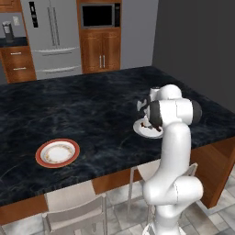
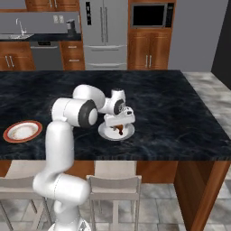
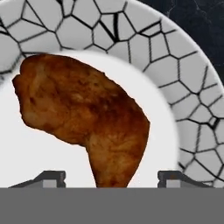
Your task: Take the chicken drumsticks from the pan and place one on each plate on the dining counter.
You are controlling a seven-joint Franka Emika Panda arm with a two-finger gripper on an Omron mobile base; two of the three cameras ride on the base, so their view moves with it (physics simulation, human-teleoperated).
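The darker reddish-brown drumstick (image 3: 87, 127) lies on the white centre of the plain white plate (image 3: 183, 109), whose greyish rim carries a cracked-line pattern. In the hand view its narrow end runs down between the two dark fingers (image 3: 52, 178), which stand well apart on either side of it with clear white plate showing between each tip and the meat; the fingers are spread wide and no contact with the drumstick is visible, though the lowest part of the meat is cut off at the bottom of that view. In the right base view the gripper (image 2: 118, 127) points down directly over this plate (image 2: 108, 134), with the drumstick (image 2: 119, 131) visible as a small brown shape beneath it. In the left base view the same plate (image 1: 140, 130) is partly hidden behind the arm's elbow. The plate sits on the dining surface (image 1: 92, 110), a black top with white veining on a brown wooden base, near its front edge. The second plate (image 1: 57, 153), white with an orange-red rim, lies well apart to the left on the same surface, also near the front edge, and nothing sits on it. Pale chairs (image 1: 75, 209) stand tucked under the front edge. Beyond the surface are a steel refrigerator (image 2: 104, 34), wooden cabinets (image 2: 153, 54) with a built-in microwave (image 2: 150, 15) above, and a sink counter (image 2: 27, 38) at far left.
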